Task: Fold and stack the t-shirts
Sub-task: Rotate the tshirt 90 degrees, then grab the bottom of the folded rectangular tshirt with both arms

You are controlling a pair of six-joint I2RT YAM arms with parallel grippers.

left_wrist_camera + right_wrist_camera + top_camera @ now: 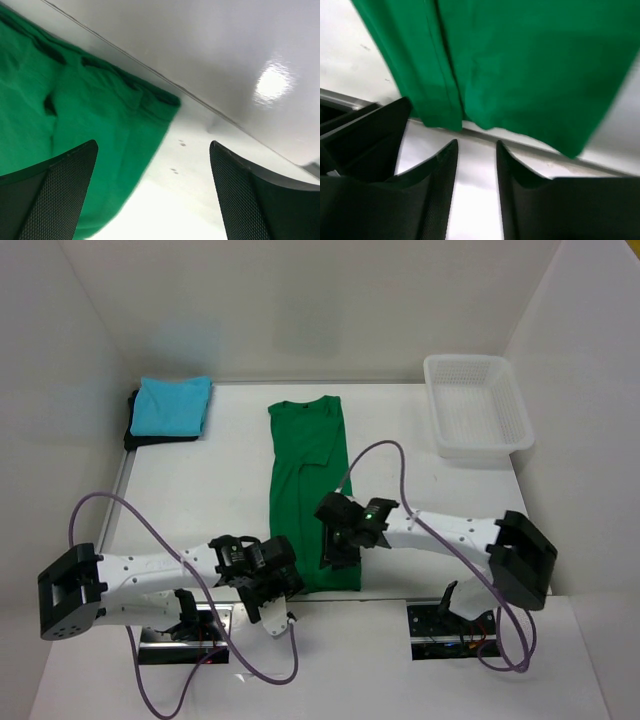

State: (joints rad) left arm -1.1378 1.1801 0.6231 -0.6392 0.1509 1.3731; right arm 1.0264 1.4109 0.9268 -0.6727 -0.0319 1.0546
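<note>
The bright green t-shirt (308, 490) lies folded into a long strip down the middle of the table, collar at the far end. The turquoise t-shirt (172, 403) lies folded on the black t-shirt (133, 432) at the far left. My left gripper (283, 583) is wide open and empty, low over the table at the green shirt's near left corner; in the left wrist view (152, 192) the green shirt (75, 115) lies toward its left finger. My right gripper (331, 555) hovers over the near hem with its jaws narrowly apart and nothing between them (476, 145), the green cloth (530, 60) just beyond the tips.
A white mesh basket (478, 448) stands at the far right. White walls close in the table at the back and both sides. Purple cables (150, 530) loop from both arms. The table's near edge runs just past the green shirt's hem.
</note>
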